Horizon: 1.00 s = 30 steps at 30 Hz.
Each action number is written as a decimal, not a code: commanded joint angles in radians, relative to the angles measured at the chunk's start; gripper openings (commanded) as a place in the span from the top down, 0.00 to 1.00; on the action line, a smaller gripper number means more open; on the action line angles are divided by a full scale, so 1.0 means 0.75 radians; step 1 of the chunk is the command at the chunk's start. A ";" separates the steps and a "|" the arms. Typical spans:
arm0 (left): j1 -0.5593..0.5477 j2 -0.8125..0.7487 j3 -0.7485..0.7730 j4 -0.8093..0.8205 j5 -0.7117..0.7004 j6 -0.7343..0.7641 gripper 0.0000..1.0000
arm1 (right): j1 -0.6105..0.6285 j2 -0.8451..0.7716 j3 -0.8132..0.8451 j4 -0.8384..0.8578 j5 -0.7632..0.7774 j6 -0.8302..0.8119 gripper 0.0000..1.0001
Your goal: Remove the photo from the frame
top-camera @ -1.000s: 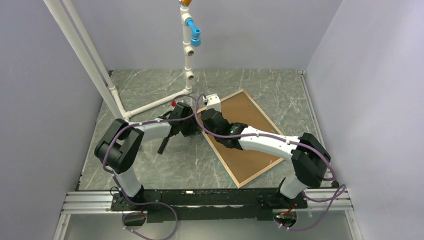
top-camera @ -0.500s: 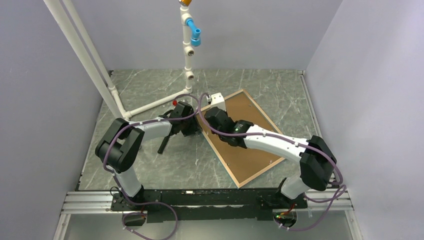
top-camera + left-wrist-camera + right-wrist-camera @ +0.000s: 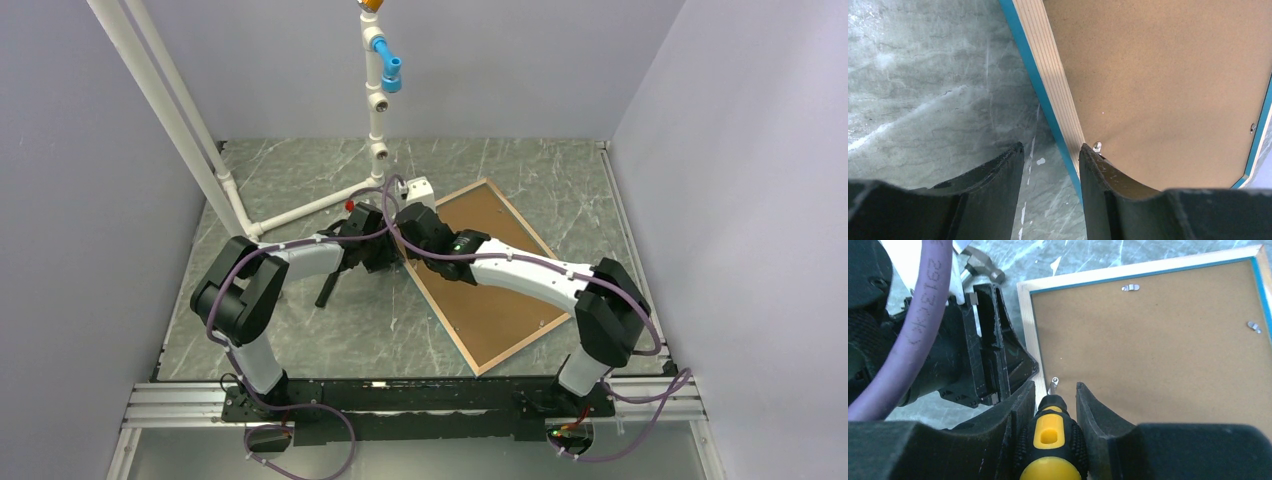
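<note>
The frame (image 3: 497, 345) lies face down on the table, its pale wood rim around a brown backing board (image 3: 495, 285). The photo is hidden under the board. My right gripper (image 3: 413, 222) is shut on a yellow-and-black screwdriver (image 3: 1050, 432). The screwdriver tip touches a small metal tab (image 3: 1053, 384) by the frame's left rim (image 3: 1027, 340). My left gripper (image 3: 385, 255) is open and straddles that same edge (image 3: 1048, 70). One finger is over the table and the other (image 3: 1098, 170) is over the rim and board (image 3: 1158, 75).
A white pipe stand (image 3: 375, 110) with a blue fitting (image 3: 388, 68) rises behind the grippers. A slanted white pipe (image 3: 170, 110) crosses the far left. Two more metal tabs (image 3: 1130, 288) (image 3: 1254, 326) sit on the board. Grey walls close in on three sides.
My right gripper has moved a little farther away and to the left along the frame's left edge, with the screwdriver in it. The left arm and the frame have not moved.
</note>
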State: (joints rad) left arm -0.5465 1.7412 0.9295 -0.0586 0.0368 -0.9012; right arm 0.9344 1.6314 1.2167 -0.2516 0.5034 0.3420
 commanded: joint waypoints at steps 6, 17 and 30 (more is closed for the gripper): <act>-0.001 0.041 -0.029 -0.092 -0.025 0.043 0.50 | -0.004 0.015 0.023 0.087 -0.072 0.012 1.00; 0.000 0.043 -0.035 -0.092 -0.028 0.043 0.49 | -0.005 -0.033 -0.062 0.016 -0.032 0.003 1.00; 0.000 0.057 -0.039 -0.094 -0.029 0.044 0.49 | -0.004 -0.099 -0.094 -0.104 0.068 0.005 1.00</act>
State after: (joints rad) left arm -0.5465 1.7432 0.9295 -0.0566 0.0406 -0.9016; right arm 0.9375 1.6035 1.1595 -0.2672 0.4675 0.3649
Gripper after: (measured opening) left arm 0.507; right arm 0.360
